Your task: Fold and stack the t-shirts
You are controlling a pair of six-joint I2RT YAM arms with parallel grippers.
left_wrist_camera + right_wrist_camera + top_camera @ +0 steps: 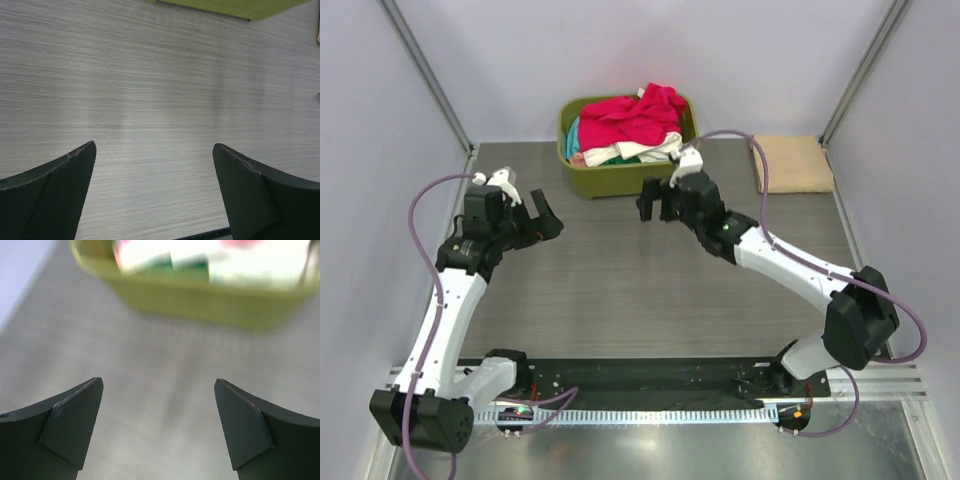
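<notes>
A crimson-red t-shirt (632, 115) lies crumpled on top of a heap in the olive-green tub (620, 178) at the back. Cream-white (645, 150) and teal (574, 135) shirts show beneath it; the right wrist view shows them blurred (165, 260). A folded tan-beige shirt (794, 163) lies flat at the back right. My right gripper (655, 203) is open and empty, just in front of the tub (200, 297). My left gripper (546, 220) is open and empty over the bare table at the left (155, 150).
The grey wood-grain table (650, 290) spreads between the arms. The tub's edge shows at the top of the left wrist view (235, 7). Pale walls and metal posts close the sides. A black rail (650, 375) runs along the near edge.
</notes>
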